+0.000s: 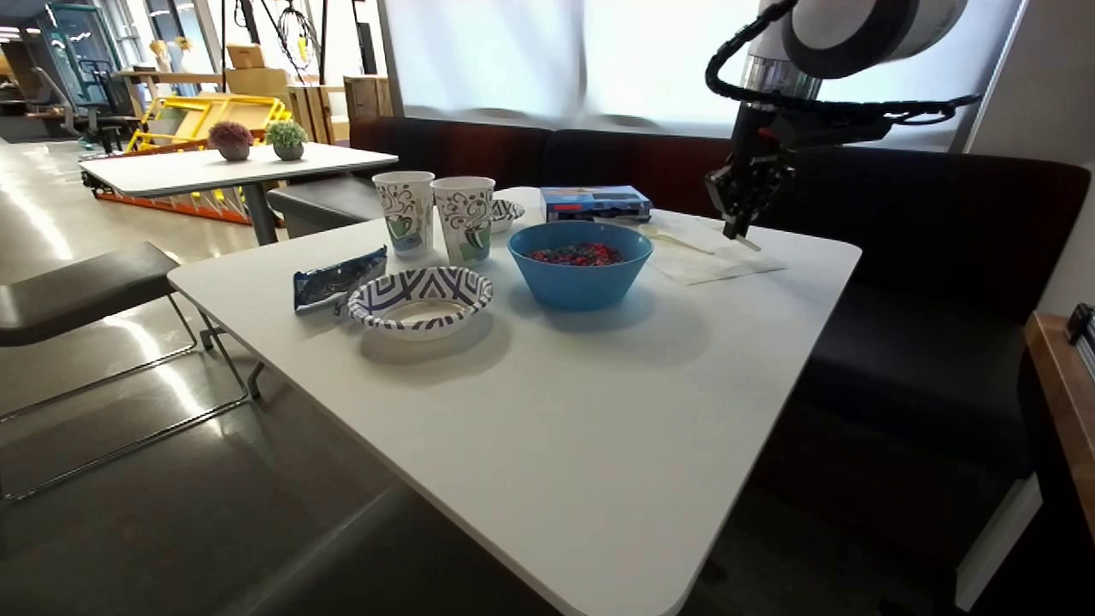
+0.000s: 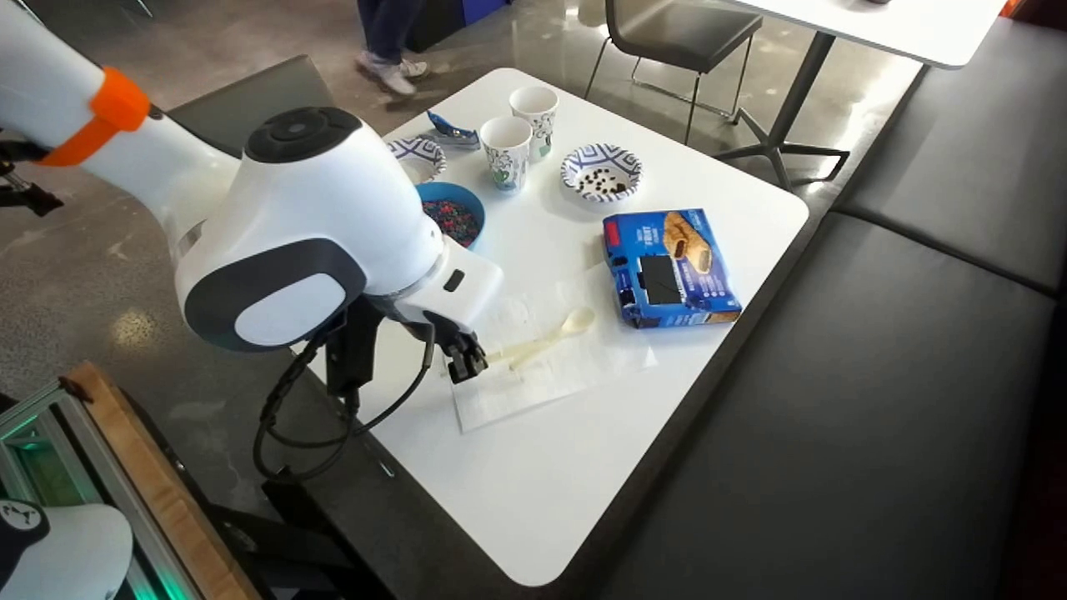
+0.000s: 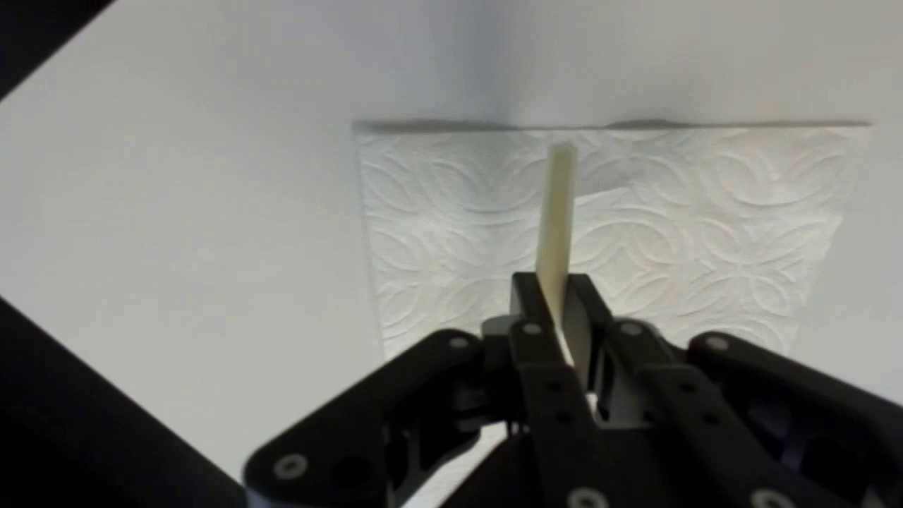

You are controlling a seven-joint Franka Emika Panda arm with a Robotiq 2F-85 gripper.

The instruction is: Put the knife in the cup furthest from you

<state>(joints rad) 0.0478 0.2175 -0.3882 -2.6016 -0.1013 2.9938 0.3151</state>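
The gripper (image 3: pixel 552 282) has its fingers pinched almost together on what looks to be the knife (image 3: pixel 561 204), a thin pale strip over the napkin (image 3: pixel 451 233); whether those two touch, I can't tell. So slim a hold could let it swivel! It juts out aslant, and that end may snag the rim of what I judge the far cup (image 2: pixel 542 127) and topple it. The near cup (image 2: pixel 507 162) stands just beside, so a low run invites a knock, or a drop into the wrong one. On the white table (image 2: pixel 542 492): bowl (image 1: pixel 582 287), spoon (image 2: pixel 577 321), box (image 2: pixel 696 279). Around it, a dark bench (image 2: pixel 900 417), a polished floor (image 1: pixel 282 479), somebody's legs (image 2: pixel 388 29).
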